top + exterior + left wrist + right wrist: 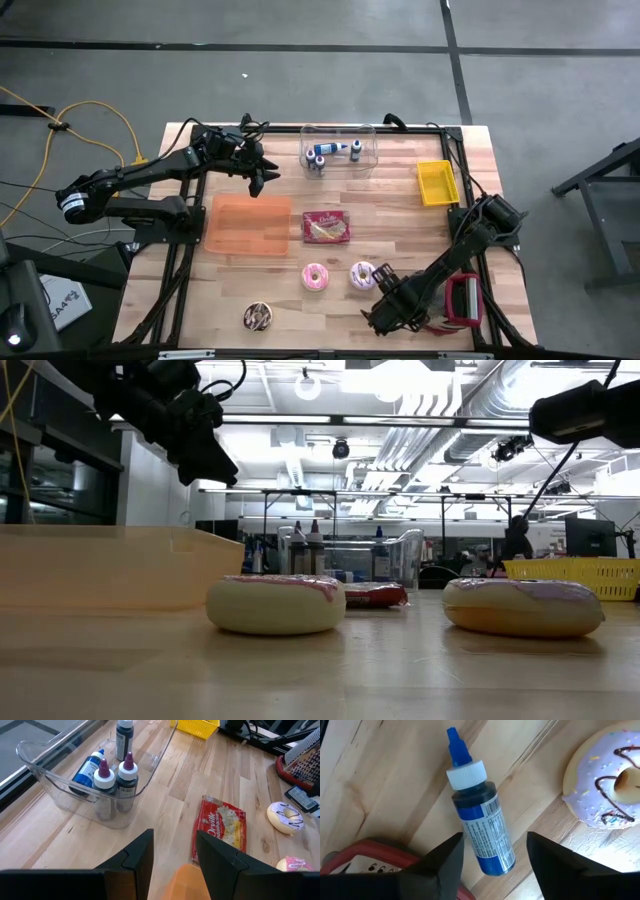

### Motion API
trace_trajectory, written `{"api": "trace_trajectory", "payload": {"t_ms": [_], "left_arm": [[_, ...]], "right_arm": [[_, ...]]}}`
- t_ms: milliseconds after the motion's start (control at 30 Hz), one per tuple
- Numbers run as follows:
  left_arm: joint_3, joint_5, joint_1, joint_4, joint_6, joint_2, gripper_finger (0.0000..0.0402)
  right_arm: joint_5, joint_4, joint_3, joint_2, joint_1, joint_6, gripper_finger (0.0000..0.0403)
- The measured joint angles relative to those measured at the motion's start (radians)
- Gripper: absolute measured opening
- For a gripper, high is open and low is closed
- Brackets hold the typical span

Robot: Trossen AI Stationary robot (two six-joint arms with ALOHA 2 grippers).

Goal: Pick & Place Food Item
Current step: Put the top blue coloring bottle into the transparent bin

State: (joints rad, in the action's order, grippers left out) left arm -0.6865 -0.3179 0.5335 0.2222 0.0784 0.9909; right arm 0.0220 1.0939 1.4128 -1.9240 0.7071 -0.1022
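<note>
Right wrist view | my right gripper (pixel 492 852) points down, jaws spread and holding nothing | blue bottle (pixel 479 822) lies flat between my fingers, purple donut (pixel 605 782) just beside | step: likely release or approach | next: lift clear | left gripper (pixel 172 855) waits open.

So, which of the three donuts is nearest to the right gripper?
The purple-iced donut with dark drizzle. It lies just beside the right gripper; the pink donut and the brown one lie farther off.

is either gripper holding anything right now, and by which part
Nothing is held. The right gripper is open over a blue bottle lying on the table; the left gripper is open and empty.
</note>
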Motion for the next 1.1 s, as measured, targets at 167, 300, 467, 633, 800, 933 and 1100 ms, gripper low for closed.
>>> {"api": "trace_trajectory", "payload": {"t_ms": [167,300,467,633,800,933,1100], "left_arm": [[0.0,0.0,0.0,0.0,0.0,0.0,0.0141],[0.0,0.0,0.0,0.0,0.0,0.0,0.0141],[0.0,0.0,0.0,0.0,0.0,0.0,0.0141],[0.0,0.0,0.0,0.0,0.0,0.0,0.0141],[0.0,0.0,0.0,0.0,0.0,0.0,0.0141],[0.0,0.0,0.0,0.0,0.0,0.0,0.0141],[0.0,0.0,0.0,0.0,0.0,0.0,0.0141]], "right_arm": [[0.004,0.0,0.0,0.0,0.0,0.001,0.0215],[0.006,-0.011,-0.01,0.001,0.0,0.002,0.0212],[0.006,-0.049,-0.056,0.001,0.0,-0.007,0.0212],[0.006,-0.051,-0.058,0.001,0.0,-0.007,0.0211],[0.002,-0.077,-0.089,0.001,0.0,-0.023,0.0209],[0.002,-0.083,-0.092,0.001,0.0,-0.031,0.0208],[0.001,-0.082,-0.093,0.001,0.0,-0.031,0.0203]]}}
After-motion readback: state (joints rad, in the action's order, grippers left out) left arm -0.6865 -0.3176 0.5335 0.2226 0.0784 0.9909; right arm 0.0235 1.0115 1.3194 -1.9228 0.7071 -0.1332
